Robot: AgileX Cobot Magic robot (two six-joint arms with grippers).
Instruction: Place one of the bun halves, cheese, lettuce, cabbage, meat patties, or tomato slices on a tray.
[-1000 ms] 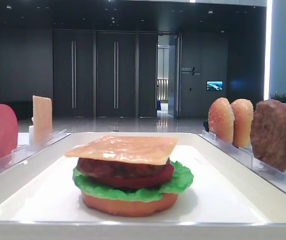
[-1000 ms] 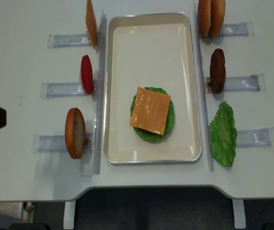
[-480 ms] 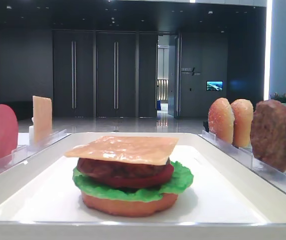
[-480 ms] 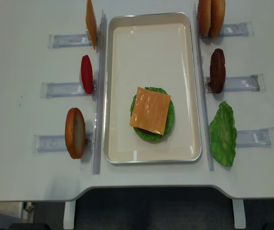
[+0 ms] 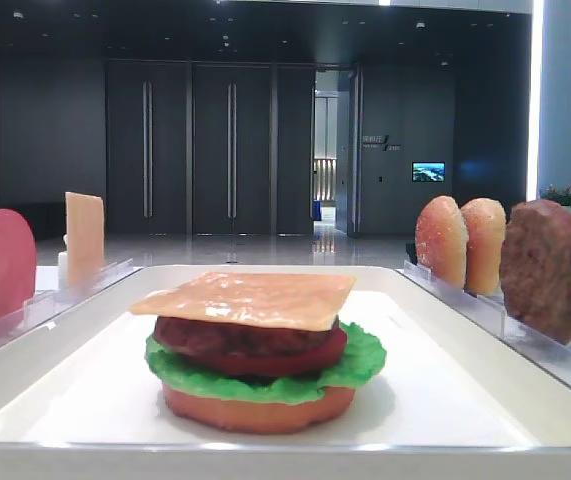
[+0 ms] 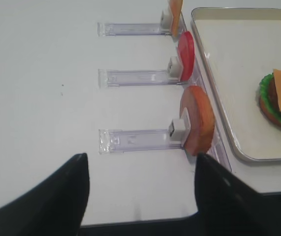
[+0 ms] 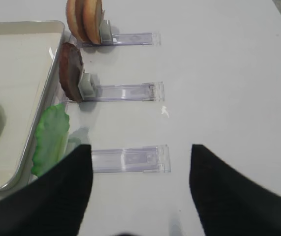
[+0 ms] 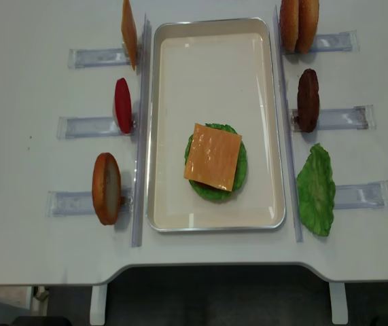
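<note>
- Stacking on the tray (image 8: pixel 214 41) stands at flat bun base, lettuce (image 5: pixel 360 362), tomato, patty (image 5: pixel 240 335), with a cheese slice (image 8: pixel 213 157) on top, seen in the low front view. My reading: a domed bun top is the likely next piece.
- Left claw (image 6: pixel 140 189): jaws spread wide, nothing between them, hovering over bare table near the front edge, just short of the flat bun disc (image 6: pixel 198 119) standing in its rack.
- Right claw (image 7: pixel 140 189): only part open and also empty, above the nearest clear rack (image 7: pixel 130 159) on the right side; a loose lettuce leaf (image 8: pixel 316 190) lies beside it.
- Two domed buns (image 8: pixel 298 25) stand on edge in the far right rack, well apart from the right claw; a spare patty (image 8: pixel 308 100) sits in the middle rack between.
- To do it well: approach the outer bun from above, jaws across its thin dimension, lift straight up clear of the rack before swinging over.
- Rotate it flat, centre over the cheese, release low; the slice is glossy and a sideways nudge could slide it.
</note>
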